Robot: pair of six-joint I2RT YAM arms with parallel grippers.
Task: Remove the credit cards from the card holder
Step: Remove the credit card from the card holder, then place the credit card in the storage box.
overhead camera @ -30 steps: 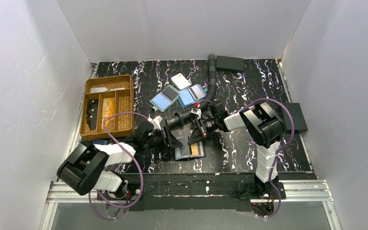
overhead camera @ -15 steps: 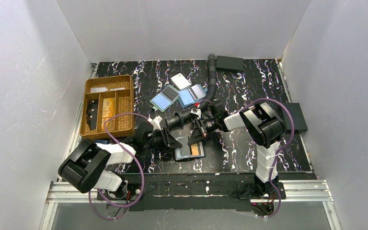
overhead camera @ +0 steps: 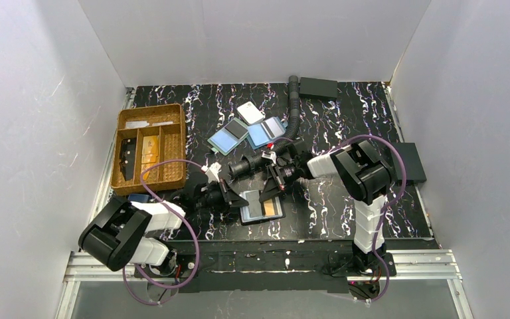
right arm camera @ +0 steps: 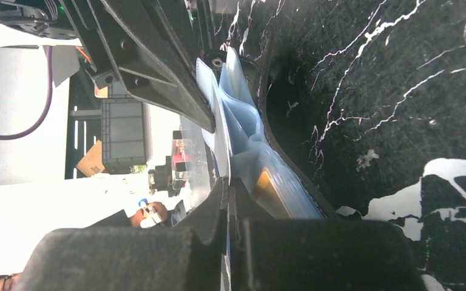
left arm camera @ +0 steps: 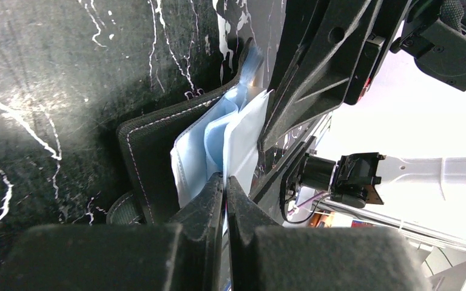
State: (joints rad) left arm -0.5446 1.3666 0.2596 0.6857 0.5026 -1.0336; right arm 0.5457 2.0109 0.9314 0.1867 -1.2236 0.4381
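Observation:
The black card holder (overhead camera: 252, 216) lies open near the table's front middle, with a pale blue credit card (overhead camera: 251, 205) in its left half and an orange one (overhead camera: 271, 209) in its right. My left gripper (overhead camera: 234, 197) reaches in from the left. In the left wrist view it (left arm camera: 225, 179) is shut on the edge of a thin pale blue flap of the stitched holder (left arm camera: 148, 151). My right gripper (overhead camera: 277, 187) comes from the right. It (right arm camera: 228, 182) is shut on a thin pale flap of the holder (right arm camera: 285, 163), beside the orange card (right arm camera: 266, 187).
A wicker tray (overhead camera: 172, 109) with compartments stands at the left. A pair of blue-and-dark flat rectangles (overhead camera: 229, 137) and a white tag (overhead camera: 250, 111) lie behind the grippers, next to a corrugated hose (overhead camera: 294, 109). Black boxes sit at the back (overhead camera: 319, 86) and the right edge (overhead camera: 413, 163).
My left gripper has closed on the pale blue flap's edge and shifted slightly to the left and toward me. The right gripper stays shut where it was.

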